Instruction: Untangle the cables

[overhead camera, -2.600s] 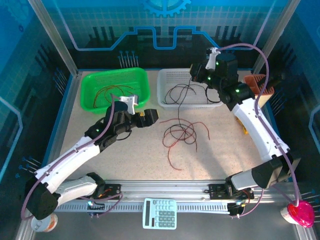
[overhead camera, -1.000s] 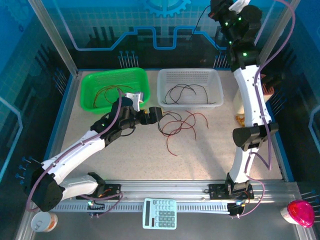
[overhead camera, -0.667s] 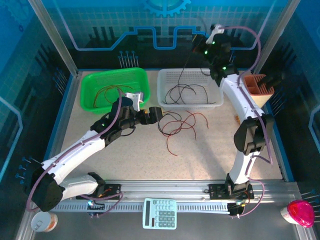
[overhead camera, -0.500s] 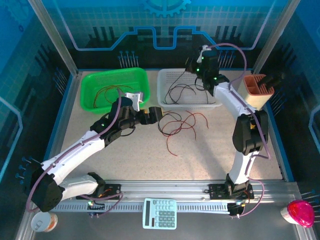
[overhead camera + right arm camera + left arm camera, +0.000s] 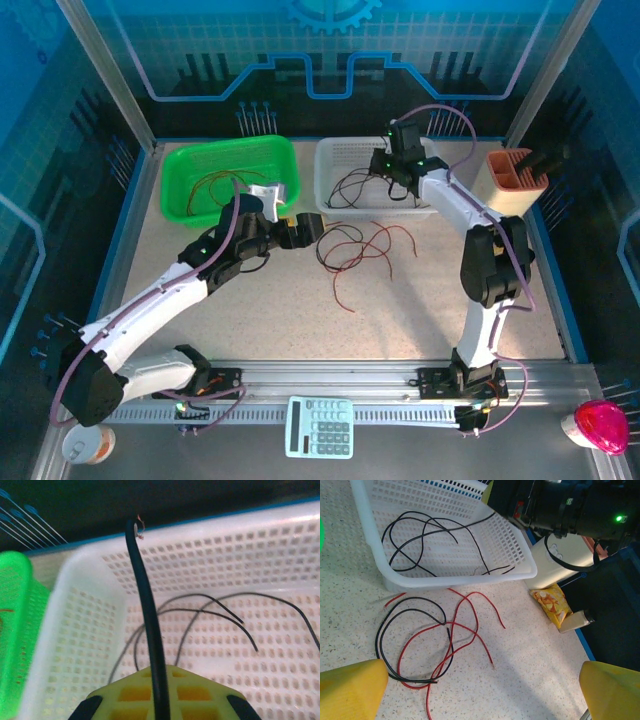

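Left gripper nearest the loose tangle

The cables [image 5: 358,250] lie on the tabletop [image 5: 420,300] at 4 o'clock from the wide-open left gripper [image 5: 308,228]; the right gripper [image 5: 159,690], clenched on a black cable [image 5: 146,595], hangs over the white basket [image 5: 215,550].

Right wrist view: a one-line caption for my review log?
Right tool shut on a black wire over the white basket, other black wires lying inside; green basket at left.

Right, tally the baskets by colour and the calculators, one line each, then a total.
green basket: 1
white basket: 1
calculator: 1
Total: 3
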`<action>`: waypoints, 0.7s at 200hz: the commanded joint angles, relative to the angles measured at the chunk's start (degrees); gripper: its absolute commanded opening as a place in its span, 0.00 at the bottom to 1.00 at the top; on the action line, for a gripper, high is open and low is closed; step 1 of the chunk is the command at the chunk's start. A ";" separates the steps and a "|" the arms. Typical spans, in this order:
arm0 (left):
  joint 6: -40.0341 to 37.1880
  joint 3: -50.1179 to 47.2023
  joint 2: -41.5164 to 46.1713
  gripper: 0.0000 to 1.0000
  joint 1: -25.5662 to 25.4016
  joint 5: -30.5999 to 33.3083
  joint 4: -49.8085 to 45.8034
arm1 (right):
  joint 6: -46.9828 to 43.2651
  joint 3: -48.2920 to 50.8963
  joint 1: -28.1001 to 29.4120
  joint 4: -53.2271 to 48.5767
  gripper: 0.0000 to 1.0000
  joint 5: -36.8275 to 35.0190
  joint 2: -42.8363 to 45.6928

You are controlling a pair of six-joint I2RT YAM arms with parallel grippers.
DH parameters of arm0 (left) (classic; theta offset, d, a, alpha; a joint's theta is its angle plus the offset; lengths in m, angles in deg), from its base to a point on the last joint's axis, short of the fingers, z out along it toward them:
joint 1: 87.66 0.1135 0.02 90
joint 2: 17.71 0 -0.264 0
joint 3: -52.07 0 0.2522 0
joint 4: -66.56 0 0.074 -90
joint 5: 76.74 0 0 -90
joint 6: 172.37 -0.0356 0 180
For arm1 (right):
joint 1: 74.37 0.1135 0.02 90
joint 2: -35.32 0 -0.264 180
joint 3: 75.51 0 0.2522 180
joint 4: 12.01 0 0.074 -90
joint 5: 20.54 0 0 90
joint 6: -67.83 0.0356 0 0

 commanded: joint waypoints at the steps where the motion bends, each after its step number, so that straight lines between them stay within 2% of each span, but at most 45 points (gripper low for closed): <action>1: 0.31 0.76 0.71 0.99 -0.26 -0.02 1.22 | -1.32 0.27 -0.80 -6.56 0.00 -1.10 -1.92; 47: 0.16 1.27 0.87 0.99 -0.28 0.56 0.43 | -1.40 -1.93 -1.59 -11.87 0.00 -0.08 -4.40; 63: 0.29 1.23 0.98 0.99 -0.33 0.77 0.27 | -1.40 -3.45 -1.96 -14.00 0.15 0.86 -5.13; 101: 0.38 1.52 1.01 0.99 -0.26 0.98 -0.09 | -1.34 -4.56 -2.73 -14.44 0.59 4.00 -2.28; 124: 0.24 1.41 0.96 0.99 -0.31 1.41 -0.24 | -1.42 -5.97 -2.76 -14.27 0.73 5.76 0.62; 140: 0.07 1.34 0.87 0.99 -0.26 1.72 -0.46 | -1.65 -7.42 -2.82 -15.14 0.76 5.86 2.60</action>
